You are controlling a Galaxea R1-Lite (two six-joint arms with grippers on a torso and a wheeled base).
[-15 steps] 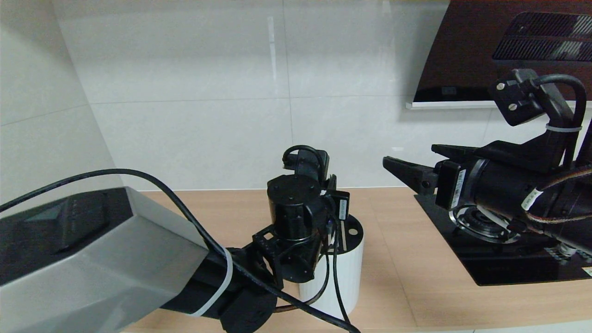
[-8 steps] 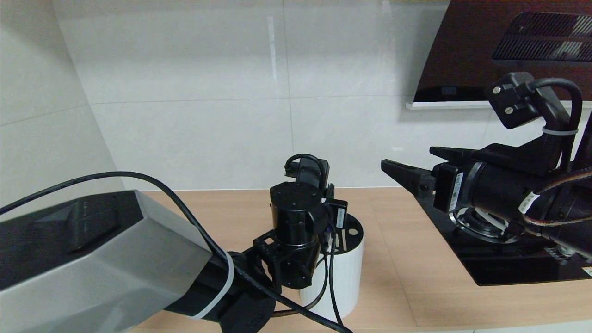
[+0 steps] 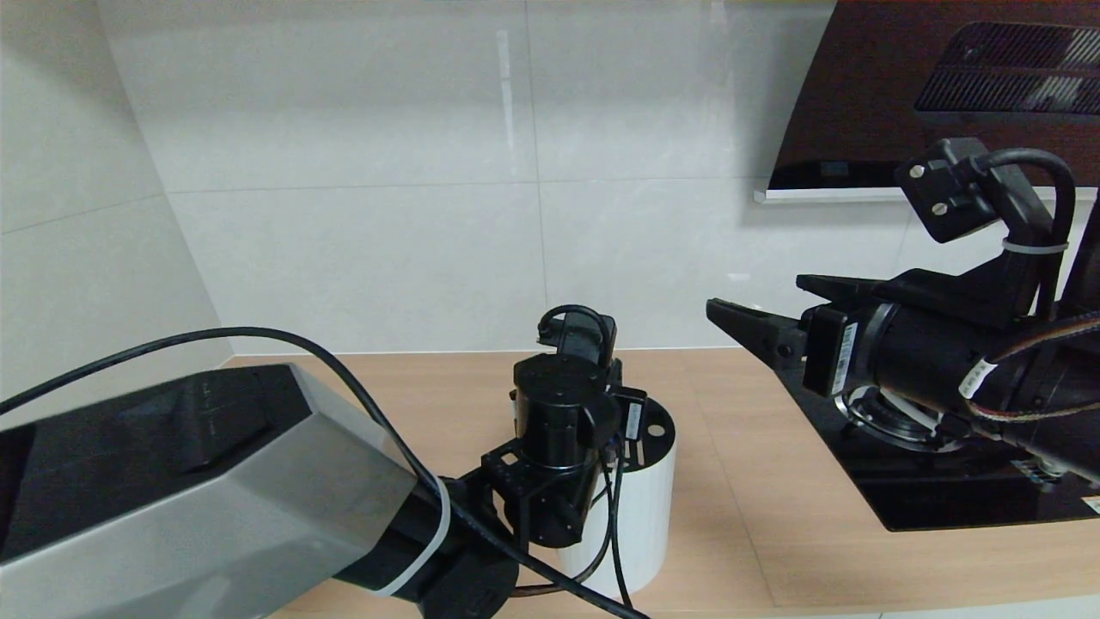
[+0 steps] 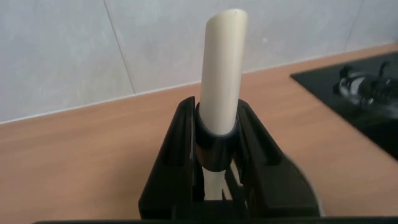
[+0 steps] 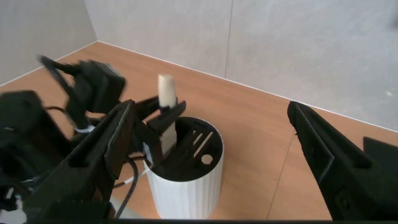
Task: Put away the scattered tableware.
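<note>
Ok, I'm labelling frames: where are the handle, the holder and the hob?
handle [image 4: 221, 62], left wrist view, cream shaft.
holder [image 5: 191, 193], right wrist view, white wall.
hob [image 3: 945, 494], head view, black glass.

Domestic kitchen. A black glass gas hob [image 3: 902, 494] is set into the wooden countertop [image 3: 739, 533] below the right gripper [image 3: 754, 294]. A dark range hood [image 3: 859, 103] hangs above it, glossy white wall tiles [image 3: 387, 241] lie behind, and a white slotted utensil holder [image 3: 650, 516] stands to its left.

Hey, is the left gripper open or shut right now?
Shut. The left gripper clamps a cream handle; both fingers press its dark collar, holding it upright over the white holder.
</note>
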